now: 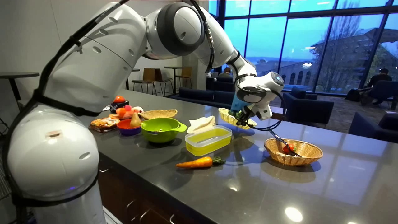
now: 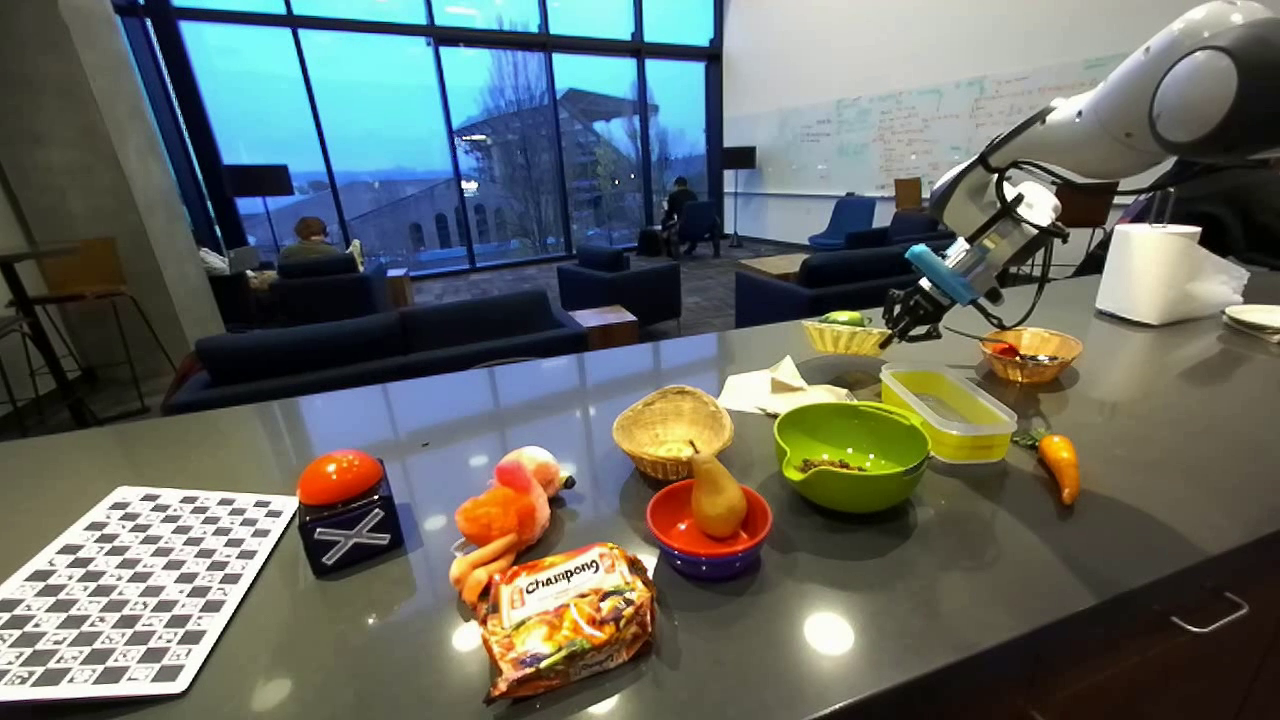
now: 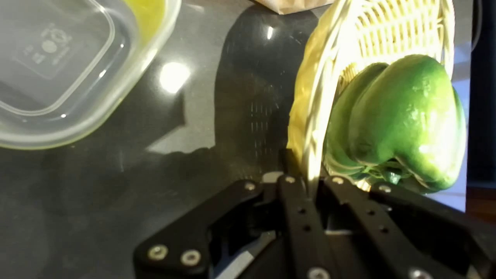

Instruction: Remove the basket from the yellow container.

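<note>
Countertop [image 2: 950, 575]: dark grey, glossy. Clock centred on lime-green bowl [image 2: 855, 492] in exterior view, 12 farthest from camera. 2 o'clock: yellow container [image 2: 978, 446], just beside bowl; brown woven bowl [image 2: 1030, 371] beyond. 3 o'clock: carrot [image 2: 1060, 468]. 8 o'clock: red-and-purple bowl [image 2: 710, 564], Champong packet [image 2: 575, 625] farther out. 9 o'clock: plush toy [image 2: 510, 510], red-domed black box [image 2: 350, 535], checkered board [image 2: 140, 590]. 10 o'clock: tan woven bowl [image 2: 650, 460]. 11 o'clock: white folded sheet [image 2: 770, 392].

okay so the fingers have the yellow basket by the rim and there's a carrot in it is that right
The contents are wrong: the wrist view shows a pepper in the yellow basket. The fingers do have it by the rim.
</note>
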Robot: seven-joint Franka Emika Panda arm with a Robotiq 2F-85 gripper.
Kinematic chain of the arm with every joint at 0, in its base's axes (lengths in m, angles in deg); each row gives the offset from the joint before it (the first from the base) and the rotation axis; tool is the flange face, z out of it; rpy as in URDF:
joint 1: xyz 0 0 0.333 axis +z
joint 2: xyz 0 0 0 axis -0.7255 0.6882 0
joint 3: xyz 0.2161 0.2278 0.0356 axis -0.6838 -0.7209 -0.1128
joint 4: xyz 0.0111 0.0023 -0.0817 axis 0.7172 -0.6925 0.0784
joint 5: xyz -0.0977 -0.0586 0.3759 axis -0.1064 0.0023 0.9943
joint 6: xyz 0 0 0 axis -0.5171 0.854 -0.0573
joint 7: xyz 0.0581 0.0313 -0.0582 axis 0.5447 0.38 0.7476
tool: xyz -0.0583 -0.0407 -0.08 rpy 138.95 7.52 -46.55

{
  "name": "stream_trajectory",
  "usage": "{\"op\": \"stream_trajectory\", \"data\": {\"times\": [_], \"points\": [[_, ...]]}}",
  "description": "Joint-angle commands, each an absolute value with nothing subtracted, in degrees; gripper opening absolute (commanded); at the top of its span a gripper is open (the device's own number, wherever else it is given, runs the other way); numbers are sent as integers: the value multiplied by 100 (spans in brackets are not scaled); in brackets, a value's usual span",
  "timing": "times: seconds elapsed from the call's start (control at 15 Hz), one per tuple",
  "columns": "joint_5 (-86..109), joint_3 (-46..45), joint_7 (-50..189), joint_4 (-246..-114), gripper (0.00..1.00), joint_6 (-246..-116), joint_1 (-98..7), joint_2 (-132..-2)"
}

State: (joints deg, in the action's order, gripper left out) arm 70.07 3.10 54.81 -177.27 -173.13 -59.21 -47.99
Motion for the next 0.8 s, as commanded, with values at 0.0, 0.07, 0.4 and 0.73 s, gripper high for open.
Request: {"op": "stream_trajectory", "data": {"times": [0.0, 0.07, 0.4, 0.73], "points": [[6975, 276, 5443, -17701, 9, -17287, -5959, -4785], [6973, 279, 5426, -17689, 9, -17263, -5964, -4774], [6973, 283, 5404, -17678, 9, -17245, -5972, -4761], [7040, 239, 5550, -17488, 2, -17402, -5983, -4581]]}}
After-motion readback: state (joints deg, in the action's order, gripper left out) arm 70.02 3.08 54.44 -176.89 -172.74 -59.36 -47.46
